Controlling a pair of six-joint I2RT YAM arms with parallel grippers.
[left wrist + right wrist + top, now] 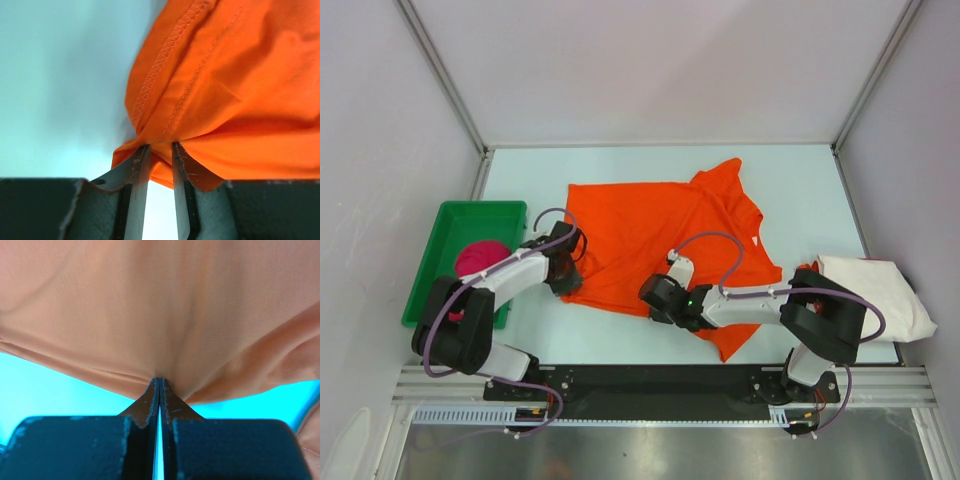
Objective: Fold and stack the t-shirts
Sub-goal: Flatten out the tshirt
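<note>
Left of the orange t-shirt [650,225]: green tray [470,218] holding the magenta t-shirt [480,258], balled up, its near side cut off by the left arm. Left arm bent, pointing right to the orange t-shirt's left edge. Left end effector [160,148]: fingers narrowly apart, not yet closed on a loose bit of stitched hem. Orange t-shirt lies spread and rumpled on the worktop [800,190]. Right arm lies low, pointing left across its near edge and hiding that part. Right end effector [159,381]: pressed together on a fold of orange cloth. Right of the orange t-shirt: off-white t-shirt [880,290] at the worktop's right edge, partly covered by the right arm's elbow.
</note>
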